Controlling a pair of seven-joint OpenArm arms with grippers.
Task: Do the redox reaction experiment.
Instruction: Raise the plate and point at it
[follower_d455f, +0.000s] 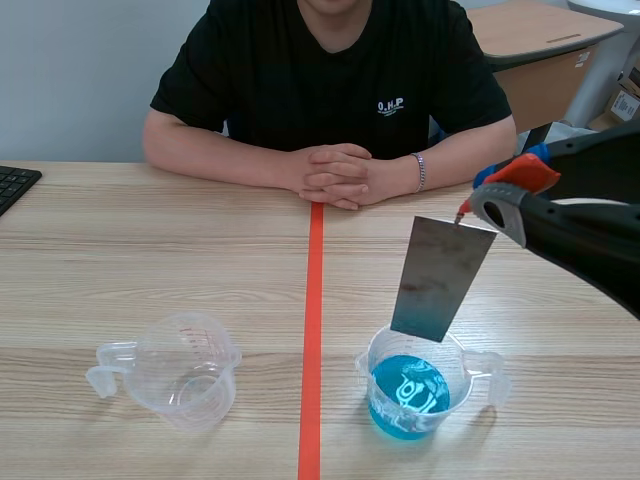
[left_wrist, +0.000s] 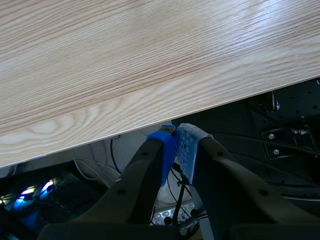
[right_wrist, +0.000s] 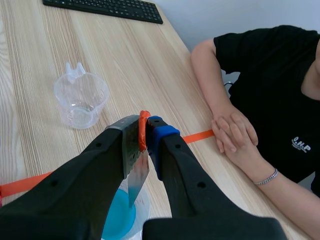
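Observation:
My right gripper (follower_d455f: 470, 205) is shut on a red clip that holds the top edge of a grey metal sheet (follower_d455f: 441, 278), which hangs tilted with its lower edge just above the rim of a clear beaker (follower_d455f: 425, 392) holding blue liquid (follower_d455f: 408, 396). In the right wrist view the metal sheet (right_wrist: 137, 170) hangs between my fingers over the blue liquid (right_wrist: 117, 217). A second, empty clear beaker (follower_d455f: 185, 370) stands left of the orange-red line; the same empty beaker (right_wrist: 80, 100) shows ahead of my right gripper. My left gripper (left_wrist: 175, 145) is shut on nothing, past the table edge (left_wrist: 200, 107).
A person sits across the table with clasped hands (follower_d455f: 335, 175) resting near the far end of the tape line. A black keyboard (follower_d455f: 15, 185) lies at the far left; the same keyboard (right_wrist: 105, 7) shows beyond the empty beaker in the right wrist view.

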